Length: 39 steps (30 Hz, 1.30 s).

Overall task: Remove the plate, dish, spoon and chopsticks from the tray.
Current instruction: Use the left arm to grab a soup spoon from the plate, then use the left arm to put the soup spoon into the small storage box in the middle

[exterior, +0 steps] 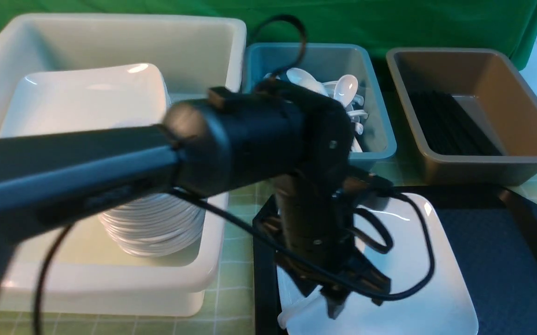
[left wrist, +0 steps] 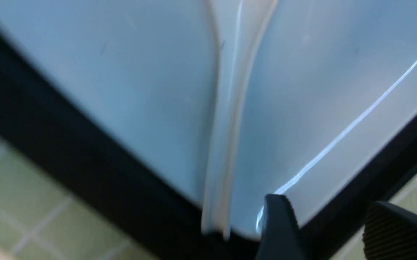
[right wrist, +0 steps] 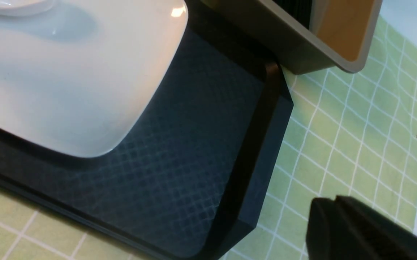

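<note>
A green cloth (exterior: 194, 8) hangs behind the counter (exterior: 238, 260), which is covered with a green checked cloth. The left end effector (left wrist: 327, 209) is open and is above the near left part of the plate (exterior: 417, 279), with its fingers apart and nothing gripped. The right end effector (right wrist: 329, 202) is closed and holds nothing. The spoon (left wrist: 226, 144) lies on the plate, and its handle reaches over the rim at the near left corner. In the right wrist view, a white piece (right wrist: 20, 8) also shows on the plate, but I cannot tell if it is a dish. The plate rests on the left part of the black tray (exterior: 496, 260). To the left, a large white bin (exterior: 124, 284) contains a big white plate (exterior: 91, 97) and a stack of white dishes (exterior: 154, 228). Behind the tray, a blue-grey bin (exterior: 382, 125) contains white spoons (exterior: 345, 89), and the brown bin (exterior: 510, 93) to its right contains black chopsticks (exterior: 454, 125).
</note>
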### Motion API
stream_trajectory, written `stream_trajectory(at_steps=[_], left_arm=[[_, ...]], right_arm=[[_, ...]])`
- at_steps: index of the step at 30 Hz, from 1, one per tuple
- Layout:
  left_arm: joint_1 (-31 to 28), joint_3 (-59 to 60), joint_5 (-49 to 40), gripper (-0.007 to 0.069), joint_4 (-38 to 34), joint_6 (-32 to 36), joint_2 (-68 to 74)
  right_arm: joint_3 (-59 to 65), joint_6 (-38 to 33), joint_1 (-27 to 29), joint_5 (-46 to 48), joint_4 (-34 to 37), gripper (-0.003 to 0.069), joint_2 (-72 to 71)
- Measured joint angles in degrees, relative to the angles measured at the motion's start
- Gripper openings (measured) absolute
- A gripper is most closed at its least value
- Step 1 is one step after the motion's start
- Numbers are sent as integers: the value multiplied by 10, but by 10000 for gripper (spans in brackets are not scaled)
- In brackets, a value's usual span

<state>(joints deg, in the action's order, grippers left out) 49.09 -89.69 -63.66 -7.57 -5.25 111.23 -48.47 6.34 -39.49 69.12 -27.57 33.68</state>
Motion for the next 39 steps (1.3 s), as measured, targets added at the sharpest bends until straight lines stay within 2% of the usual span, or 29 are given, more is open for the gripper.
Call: stream_trajectory(at_steps=[4,13,16,22,26,33,39], left_arm=[[1,-41,-6,374,17,8,49],[1,-42,16,365,47,8,91],[1,-42,28,336,50,8,98],[1,-46,37,192,84,-60,111],[1,-48,29,68,122,-96,111],[-1,-109,0,64,140,-108,75],[-44,-308,41,64,160,-110,68]], right_arm=[[0,0,0,0,0,0,0],[0,0,0,0,0,-3,0],[0,0,0,0,1,-3,0],[0,-4,0,0,2,-3,0],[0,-15,0,2,3,-2,0],[0,-15,0,3,3,-2,0],[0,-15,0,-1,15,-2,0]])
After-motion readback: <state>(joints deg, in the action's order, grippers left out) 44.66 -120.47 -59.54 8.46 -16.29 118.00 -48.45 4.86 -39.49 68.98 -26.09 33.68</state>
